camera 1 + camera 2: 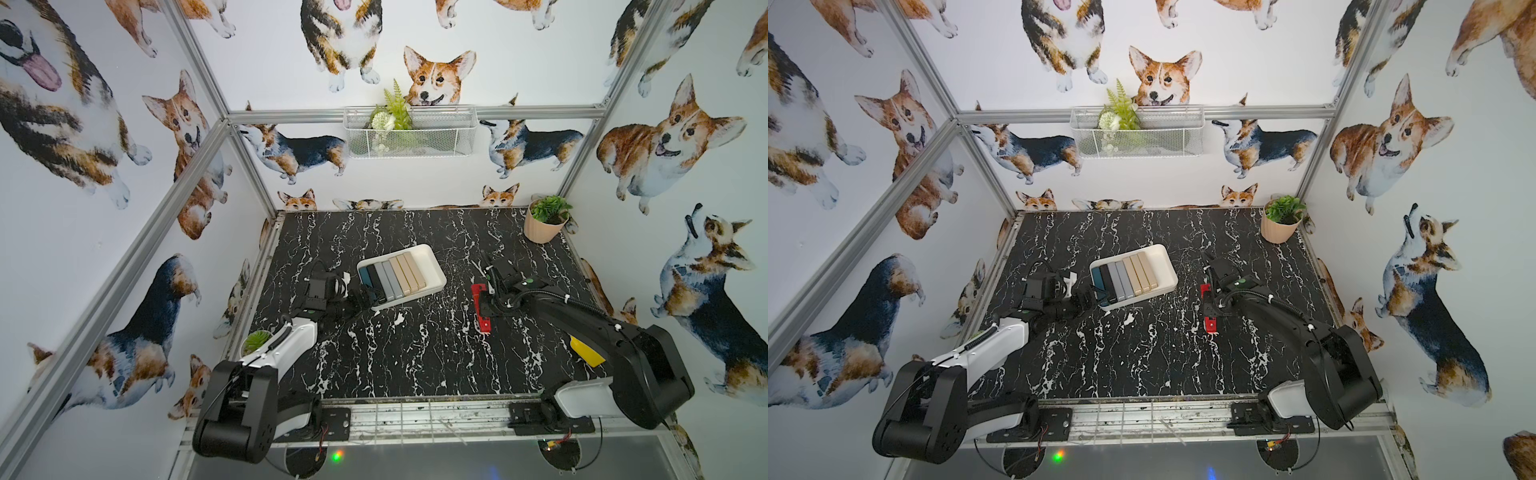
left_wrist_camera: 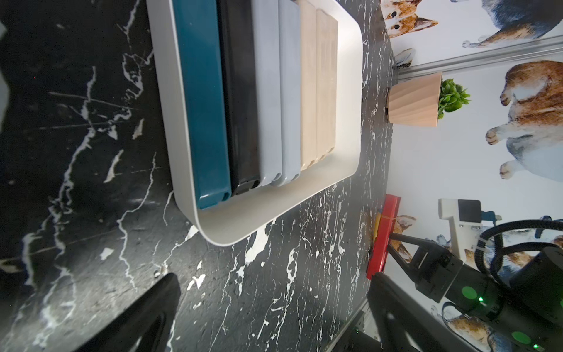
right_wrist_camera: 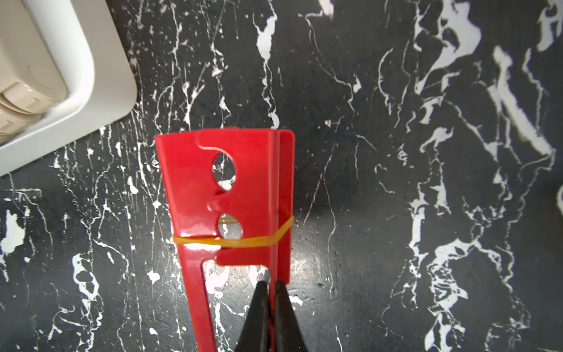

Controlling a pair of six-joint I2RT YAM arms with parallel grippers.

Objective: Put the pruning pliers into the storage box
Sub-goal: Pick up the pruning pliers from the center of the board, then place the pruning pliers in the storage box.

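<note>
Red pliers (image 3: 195, 189) w/ yellow band (image 3: 243, 242); white box (image 1: 430, 270); blk white-veined table (image 1: 415, 353).

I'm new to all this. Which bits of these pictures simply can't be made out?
- Yellow tool: a top view, mostly behind the right arm.
- Red pliers: right wrist view, lower end cut off by the edge; both top views, middle covered by the right gripper.
- Small plant: a top view, half hidden by the left arm.
</note>
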